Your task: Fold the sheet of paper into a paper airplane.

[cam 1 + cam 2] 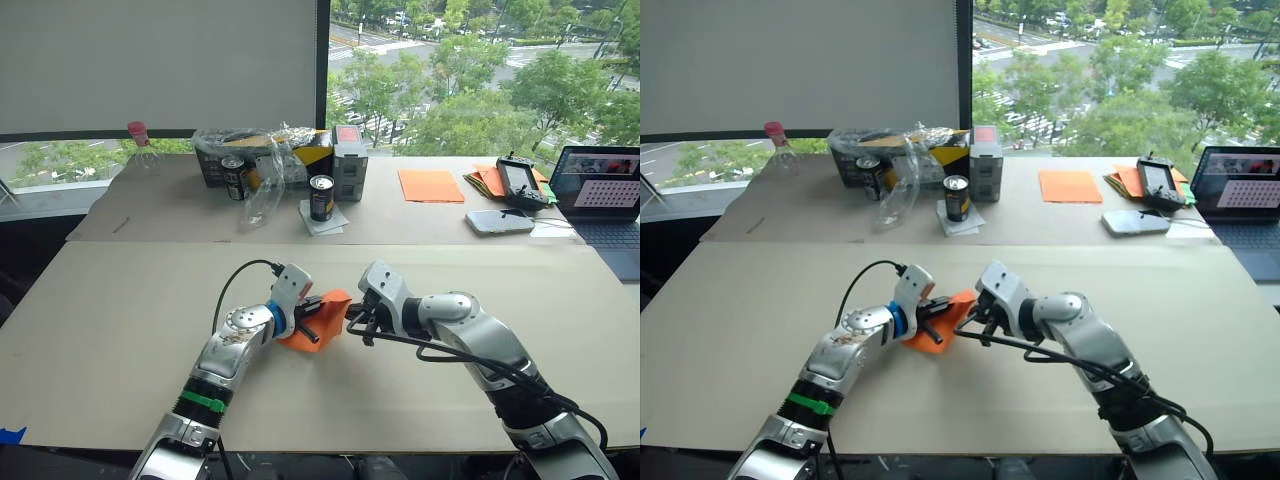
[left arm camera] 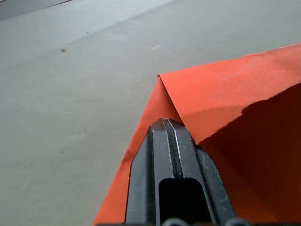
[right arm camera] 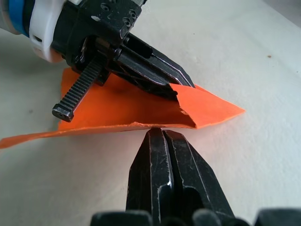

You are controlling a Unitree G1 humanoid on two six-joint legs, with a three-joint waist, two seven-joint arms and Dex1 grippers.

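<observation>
Fingers of the left gripper (image 3: 181,82) are pressed together, their tips tucked under a raised flap of the sheet of paper (image 1: 322,322), which lies partly folded on the desk (image 1: 120,320). Fingers of the right gripper (image 3: 162,136) are likewise pressed together with nothing between them, their tips touching the flap's near edge from the opposite side. Just beyond both sets of tips the paper narrows to a pointed corner, with a torn-looking edge where the flap laps over.

Judging by this, an early fold is in hand: one corner is being turned over, and the narrow wedge shape is far off. Next, the flap likely needs pressing flat along its crease while the left tips pin the paper against sliding.
</observation>
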